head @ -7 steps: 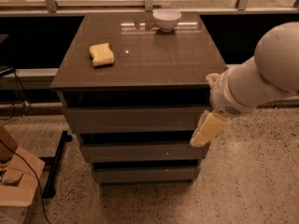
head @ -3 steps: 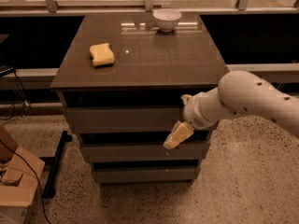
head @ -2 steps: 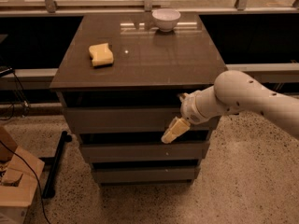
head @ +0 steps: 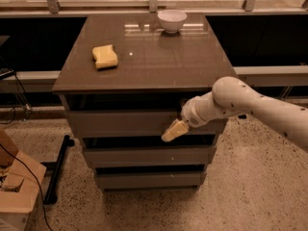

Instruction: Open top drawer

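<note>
We see a speckled floor carrying a dark brown cabinet with a glossy flat top, set before a low glazed rail. The white arm reaches in from the right edge and crosses in front of the cabinet's right side. The top drawer runs nearly the full width of the cabinet just below the top, with a dark gap above it; its plain grey-brown front looks pushed in. Under it sit the middle drawer and the bottom drawer, each a little narrower and shorter. At the lower left a cardboard box stands on the floor, and a black bar lies between it and the cabinet. On the cabinet top a yellow sponge lies towards the left, well apart from a white bowl that stands upright near the back edge. The gripper is a pale yellow tip pointing down and to the left, in front of the lower edge of the top drawer, right of its middle; we cannot tell whether it touches the front panel, but it is mostly open and closing
</note>
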Tool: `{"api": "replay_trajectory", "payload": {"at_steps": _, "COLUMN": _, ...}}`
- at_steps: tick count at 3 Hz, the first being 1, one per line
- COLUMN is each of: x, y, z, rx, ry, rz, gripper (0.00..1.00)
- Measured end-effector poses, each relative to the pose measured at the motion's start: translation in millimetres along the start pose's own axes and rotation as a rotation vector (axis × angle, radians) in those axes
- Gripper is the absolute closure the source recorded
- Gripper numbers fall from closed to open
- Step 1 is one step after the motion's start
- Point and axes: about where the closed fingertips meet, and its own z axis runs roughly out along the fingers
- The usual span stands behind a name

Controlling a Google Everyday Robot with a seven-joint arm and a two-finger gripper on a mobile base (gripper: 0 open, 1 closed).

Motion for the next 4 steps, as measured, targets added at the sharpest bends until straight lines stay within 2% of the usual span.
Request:
{"api": "replay_trajectory", "payload": {"at_steps": 2, "x": -9, "y": -1, "z": -11, "rx": 0.000, "ry": 0.000, "rz": 0.000, "gripper": 0.66}}
{"api": "replay_trajectory", "payload": {"at_steps": 3, "x": -14, "y": -1, "z": -16, "rx": 0.000, "ry": 0.000, "rz": 0.000, "gripper": 0.61}}
{"api": "replay_trajectory", "payload": {"at_steps": 4, "x": -15, "y": -1, "z": -17, "rx": 0.000, "ry": 0.000, "rz": 0.000, "gripper": 0.32}}
